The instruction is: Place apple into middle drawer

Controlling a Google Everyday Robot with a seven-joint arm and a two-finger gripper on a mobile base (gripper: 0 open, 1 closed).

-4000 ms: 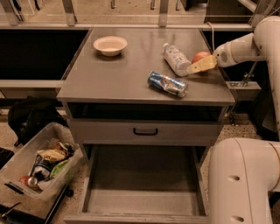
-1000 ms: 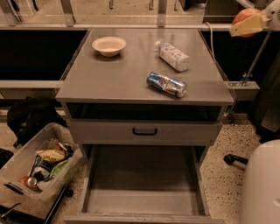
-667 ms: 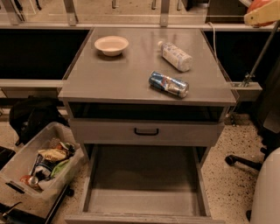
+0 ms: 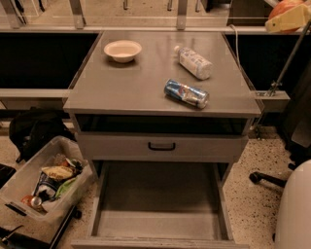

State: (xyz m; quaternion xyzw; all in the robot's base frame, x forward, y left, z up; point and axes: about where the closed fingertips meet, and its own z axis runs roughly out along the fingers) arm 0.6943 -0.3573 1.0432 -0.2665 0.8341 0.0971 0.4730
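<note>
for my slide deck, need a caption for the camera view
Gripper holding the apple high at upper right, the middle drawer pulled open below the cabinet top.

Pale yellow gripper (image 4: 289, 17), top right edge, clasps the red-orange apple (image 4: 282, 7); plain grey middle drawer (image 4: 160, 206), cream bowl (image 4: 122, 50), blue can (image 4: 186, 93), white-labelled bottle (image 4: 193, 62), black-speckled floor (image 4: 252, 204)

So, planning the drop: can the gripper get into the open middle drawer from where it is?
Probably yes. The gripper holds the apple high, right of the cabinet; the middle drawer stands pulled out below, floor bare.
</note>
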